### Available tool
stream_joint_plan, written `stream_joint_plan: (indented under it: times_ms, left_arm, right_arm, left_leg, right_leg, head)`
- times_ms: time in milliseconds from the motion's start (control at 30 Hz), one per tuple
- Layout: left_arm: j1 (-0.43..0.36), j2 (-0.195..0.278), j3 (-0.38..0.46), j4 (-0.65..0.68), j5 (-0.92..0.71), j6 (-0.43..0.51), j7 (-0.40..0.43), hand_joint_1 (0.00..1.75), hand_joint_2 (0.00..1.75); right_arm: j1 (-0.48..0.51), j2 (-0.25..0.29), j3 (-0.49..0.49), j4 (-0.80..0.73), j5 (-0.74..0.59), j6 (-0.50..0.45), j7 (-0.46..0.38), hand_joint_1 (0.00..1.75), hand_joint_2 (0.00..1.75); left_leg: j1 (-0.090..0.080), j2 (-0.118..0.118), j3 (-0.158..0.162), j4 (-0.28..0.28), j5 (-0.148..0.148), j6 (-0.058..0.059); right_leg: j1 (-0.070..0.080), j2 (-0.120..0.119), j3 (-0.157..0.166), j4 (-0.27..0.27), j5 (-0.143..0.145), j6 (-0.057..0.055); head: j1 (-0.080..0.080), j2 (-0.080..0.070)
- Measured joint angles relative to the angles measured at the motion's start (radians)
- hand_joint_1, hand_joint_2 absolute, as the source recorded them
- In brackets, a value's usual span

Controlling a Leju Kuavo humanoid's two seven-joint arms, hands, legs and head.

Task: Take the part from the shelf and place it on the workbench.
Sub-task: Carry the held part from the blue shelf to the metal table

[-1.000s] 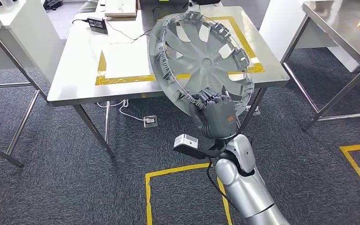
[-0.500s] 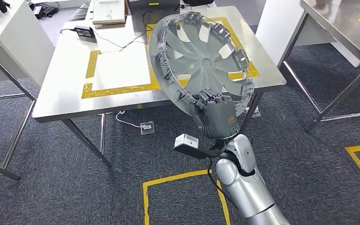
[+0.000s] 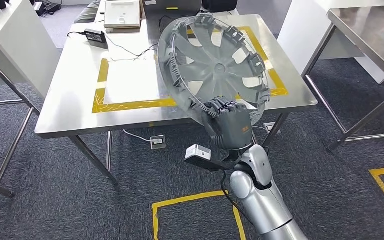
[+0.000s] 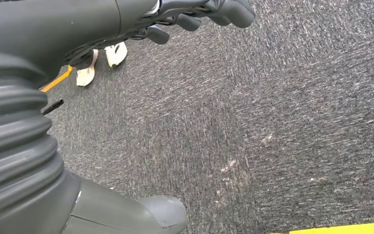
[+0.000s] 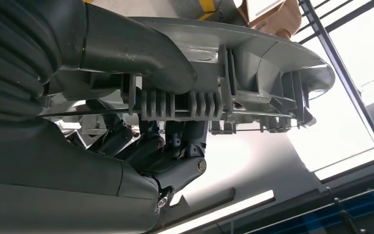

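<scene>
The part is a grey wheel cover (image 3: 215, 62) with spokes and clips round its rim. My right hand (image 3: 228, 125) grips its lower rim and holds it tilted up on edge, over the near right side of the steel workbench (image 3: 75, 110). A yellow tape rectangle (image 3: 130, 105) is marked on the bench top, partly hidden behind the cover. In the right wrist view the thumb lies over the cover's rim (image 5: 253, 48) and the fingers (image 5: 175, 156) curl under it. My left hand (image 4: 39, 122) hangs over the carpet with its fingers apart, holding nothing.
A power adapter (image 3: 95, 36) with cables, a white device (image 3: 122, 12) and a laptop (image 3: 172, 6) sit at the bench's far edge. Another steel table (image 3: 375, 30) stands to the right, a white one (image 3: 5, 40) to the left. A person's shoes (image 4: 102, 61) are behind me.
The whole picture has shifted: the workbench now sits lower and nearer in view, so the camera moved. My right hand keeps the same hold on the wheel cover.
</scene>
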State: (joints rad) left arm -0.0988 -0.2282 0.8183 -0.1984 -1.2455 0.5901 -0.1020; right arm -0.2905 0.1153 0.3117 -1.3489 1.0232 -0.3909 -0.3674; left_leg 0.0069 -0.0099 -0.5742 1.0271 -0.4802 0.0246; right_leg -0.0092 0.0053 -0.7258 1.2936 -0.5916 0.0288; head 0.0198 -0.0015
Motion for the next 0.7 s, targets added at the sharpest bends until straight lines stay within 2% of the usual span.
stream_joint_plan:
  times_ms: [33, 67, 100, 133, 167, 267, 300, 367, 433, 467, 500, 533, 600, 667, 700]
  left_arm:
    - [0.001, 0.0, 0.0, 0.0, 0.0, 0.0, 0.0, 0.0, 1.75]
    - [0.001, 0.0, 0.001, 0.0, 0.0, 0.0, -0.001, 0.0, 1.75]
    - [0.0, -0.001, 0.001, 0.0, 0.0, 0.0, -0.002, 0.0, 1.75]
    - [-0.001, -0.001, 0.001, 0.0, 0.0, -0.001, -0.002, 0.0, 1.75]
    - [-0.002, -0.001, 0.001, 0.0, 0.0, -0.001, -0.003, 0.0, 1.75]
    - [-0.004, -0.001, 0.002, 0.0, -0.001, -0.003, -0.003, 0.0, 1.75]
    - [-0.004, 0.0, 0.002, 0.0, -0.001, -0.003, -0.004, 0.0, 1.75]
    - [-0.006, 0.0, 0.002, 0.0, -0.002, -0.005, -0.006, 0.0, 1.75]
    - [-0.007, 0.0, 0.002, 0.0, -0.003, -0.006, -0.007, 0.0, 1.75]
    - [-0.006, 0.0, 0.002, 0.0, -0.003, -0.006, -0.007, 0.0, 1.75]
    - [-0.005, 0.0, 0.002, 0.0, -0.003, -0.007, -0.007, 0.0, 1.75]
    - [-0.004, 0.0, 0.002, 0.0, -0.004, -0.007, -0.007, 0.0, 1.75]
    - [-0.003, 0.0, 0.002, 0.0, -0.004, -0.007, -0.007, 0.0, 1.75]
    - [-0.005, 0.0, 0.002, 0.0, -0.005, -0.008, -0.008, 0.0, 1.75]
    - [-0.006, 0.0, 0.002, 0.0, -0.006, -0.008, -0.008, 0.0, 1.75]
  right_arm:
    - [0.001, 0.0, 0.0, 0.0, 0.0, 0.0, 0.001, 1.75, 1.75]
    - [0.001, 0.0, 0.0, 0.0, 0.0, 0.001, 0.0, 1.75, 1.75]
    - [0.001, 0.0, 0.0, 0.0, 0.0, 0.001, 0.0, 1.75, 1.75]
    - [0.0, 0.0, 0.0, 0.0, 0.0, 0.001, -0.001, 1.75, 1.75]
    - [0.0, -0.001, 0.0, 0.0, 0.0, 0.001, -0.001, 1.75, 1.75]
    - [0.0, -0.001, 0.0, 0.0, 0.0, 0.002, 0.001, 1.75, 1.75]
    - [0.001, -0.001, -0.001, 0.0, 0.0, 0.002, 0.003, 1.75, 1.75]
    - [0.001, -0.001, -0.002, 0.0, 0.001, 0.001, 0.003, 1.75, 1.75]
    - [0.002, -0.001, -0.002, 0.0, 0.003, 0.001, 0.003, 1.75, 1.75]
    - [0.004, -0.001, -0.002, 0.0, 0.002, 0.001, 0.003, 1.75, 1.75]
    - [0.006, -0.001, -0.002, 0.0, 0.002, 0.001, 0.004, 1.75, 1.75]
    - [0.008, -0.002, -0.002, 0.0, 0.002, 0.001, 0.004, 1.75, 1.75]
    - [0.01, -0.002, -0.002, 0.0, 0.002, 0.0, 0.005, 1.75, 1.75]
    - [0.008, -0.002, -0.002, -0.001, 0.004, -0.001, 0.006, 1.75, 1.75]
    - [0.008, -0.002, -0.002, -0.003, 0.005, -0.001, 0.007, 1.75, 1.75]
  left_leg:
    - [0.0, -0.001, 0.012, 0.0, -0.009, -0.003]
    - [0.001, -0.001, 0.022, 0.001, -0.019, -0.007]
    - [0.0, -0.001, 0.031, 0.002, -0.029, -0.012]
    - [-0.001, -0.001, 0.037, 0.003, -0.037, -0.017]
    - [-0.002, -0.002, 0.041, 0.003, -0.043, -0.023]
    - [-0.002, -0.001, 0.05, 0.012, -0.049, -0.04]
    - [-0.002, 0.001, 0.041, 0.033, -0.054, -0.044]
    - [0.0, 0.004, -0.011, 0.122, -0.081, -0.05]
    - [0.001, 0.004, -0.092, 0.242, -0.125, -0.055]
    - [0.001, 0.004, -0.121, 0.275, -0.132, -0.055]
    - [0.001, 0.004, -0.136, 0.277, -0.119, -0.054]
    - [0.001, 0.004, -0.132, 0.241, -0.082, -0.051]
    - [-0.002, 0.004, -0.093, 0.113, 0.011, -0.041]
    - [-0.007, 0.004, -0.062, 0.027, 0.037, -0.032]
    - [-0.008, 0.004, -0.057, 0.016, 0.03, -0.027]
  right_leg:
    - [-0.001, -0.001, 0.005, -0.046, 0.04, 0.0]
    - [-0.002, -0.002, 0.022, -0.114, 0.097, -0.001]
    - [-0.001, -0.003, 0.04, -0.18, 0.136, -0.004]
    - [0.002, -0.004, 0.055, -0.227, 0.161, -0.009]
    - [0.004, -0.005, 0.062, -0.253, 0.172, -0.015]
    - [0.004, -0.002, 0.077, -0.262, 0.165, -0.037]
    - [0.003, -0.002, 0.086, -0.264, 0.162, -0.044]
    - [0.001, -0.002, 0.102, -0.268, 0.153, -0.055]
    - [0.003, -0.001, 0.113, -0.268, 0.14, -0.06]
    - [0.004, 0.0, 0.121, -0.268, 0.133, -0.061]
    - [0.004, 0.002, 0.131, -0.267, 0.125, -0.06]
    - [0.005, 0.003, 0.141, -0.267, 0.118, -0.059]
    - [0.006, 0.004, 0.164, -0.266, 0.102, -0.054]
    - [0.008, 0.005, 0.174, -0.266, 0.088, -0.043]
    - [0.01, 0.005, 0.175, -0.263, 0.086, -0.037]
  head:
    - [0.0, 0.0]
    - [0.0, 0.0]
    - [0.0, 0.0]
    - [0.0, 0.0]
    - [0.0, 0.0]
    - [0.001, 0.0]
    - [0.0, 0.0]
    - [-0.003, 0.0]
    - [-0.004, 0.0]
    - [-0.004, 0.0]
    - [-0.003, 0.0]
    - [-0.003, 0.0]
    - [-0.003, 0.0]
    - [-0.004, 0.0]
    - [-0.005, 0.0]
